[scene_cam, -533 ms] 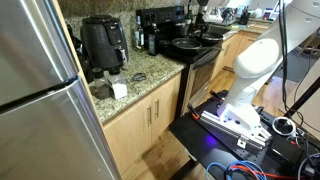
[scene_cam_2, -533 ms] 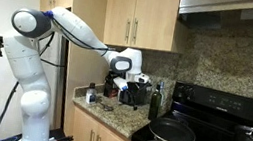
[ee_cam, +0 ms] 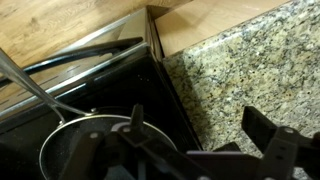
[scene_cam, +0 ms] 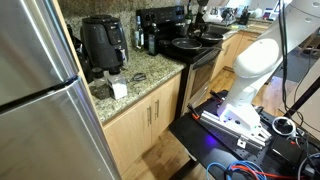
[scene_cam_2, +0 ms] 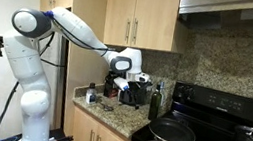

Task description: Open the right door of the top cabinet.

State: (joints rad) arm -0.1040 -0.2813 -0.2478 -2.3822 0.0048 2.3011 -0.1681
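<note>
The top cabinet has two light wooden doors with vertical metal handles in an exterior view; its right door (scene_cam_2: pixel 157 14) is shut, beside the left door (scene_cam_2: pixel 119 9). My gripper (scene_cam_2: pixel 138 79) hangs on the outstretched arm, well below the cabinet and well above the granite counter (scene_cam_2: pixel 110 114). In the wrist view my gripper (ee_cam: pixel 200 140) is open and empty, with its fingers over the edge between the counter (ee_cam: pixel 240 60) and the black stove (ee_cam: pixel 110 85). The cabinet does not show in the wrist view.
A black pan (scene_cam_2: pixel 173 133) sits on the stove, with a dark bottle (scene_cam_2: pixel 155 100) beside it. A black air fryer (scene_cam: pixel 103 42) and a white bottle (scene_cam: pixel 119 89) stand on the counter. A steel fridge (scene_cam: pixel 40 100) fills the near side. The robot's white base (scene_cam: pixel 250 70) stands on a black platform.
</note>
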